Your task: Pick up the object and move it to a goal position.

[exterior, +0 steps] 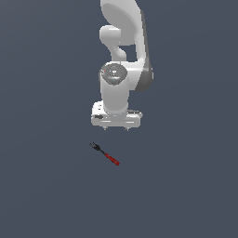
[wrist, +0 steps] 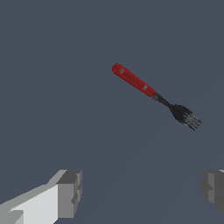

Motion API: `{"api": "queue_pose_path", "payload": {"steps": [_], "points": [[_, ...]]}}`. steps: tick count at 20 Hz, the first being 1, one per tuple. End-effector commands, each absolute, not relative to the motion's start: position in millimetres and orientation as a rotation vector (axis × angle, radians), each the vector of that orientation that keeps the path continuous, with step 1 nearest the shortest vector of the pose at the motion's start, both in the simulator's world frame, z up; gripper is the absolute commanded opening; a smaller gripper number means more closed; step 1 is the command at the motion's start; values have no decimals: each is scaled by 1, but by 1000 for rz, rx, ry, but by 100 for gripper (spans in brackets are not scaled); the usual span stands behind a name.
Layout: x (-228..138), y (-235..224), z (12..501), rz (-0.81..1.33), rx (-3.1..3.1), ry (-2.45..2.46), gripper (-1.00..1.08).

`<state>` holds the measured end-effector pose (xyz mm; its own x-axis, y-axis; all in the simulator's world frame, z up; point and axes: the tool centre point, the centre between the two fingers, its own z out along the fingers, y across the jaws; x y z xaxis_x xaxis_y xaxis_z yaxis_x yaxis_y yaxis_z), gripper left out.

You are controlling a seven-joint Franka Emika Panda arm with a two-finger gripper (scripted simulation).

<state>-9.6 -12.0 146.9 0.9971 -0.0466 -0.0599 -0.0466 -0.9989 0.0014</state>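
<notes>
Fingertips [exterior: 104,128] were hard to make out in the exterior view, showing only as small nubs under the white body of the end effector [exterior: 116,128]. The wrist view showed them better, though both were cut by the frame edge: one grey pad [wrist: 70,194] with its white backing and, far across the picture, a sliver of the other. A wide stretch of bare desk [wrist: 65,109] lay between them, so the end effector stood apart, holding nothing.

The arm [exterior: 123,42] ran out of the exterior view at the top, so its base was not seen.

The fork [exterior: 105,154] lay flat on the desk, clear of the end effector (no contact in either view). In the exterior view it sat below the end effector in the picture and slightly toward the exterior view's left, its black head pointing up and to that left, its red handle trailing to the lower right. Its prongs were too small to count there; in the wrist view the fork [wrist: 153,94] showed a dark tined head on a thin black neck and a glossy red handle.

The desk was a plain slate-blue surface filling both views, without edge, seam or wall in sight.
</notes>
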Motion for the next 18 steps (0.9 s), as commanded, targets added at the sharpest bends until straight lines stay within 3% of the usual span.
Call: {"api": "queue_pose_path", "payload": {"steps": [1,18], "points": [[-10,-12,147,94,-3139,73,100],[-1,-17,161,43,-3152,1,100]]}}
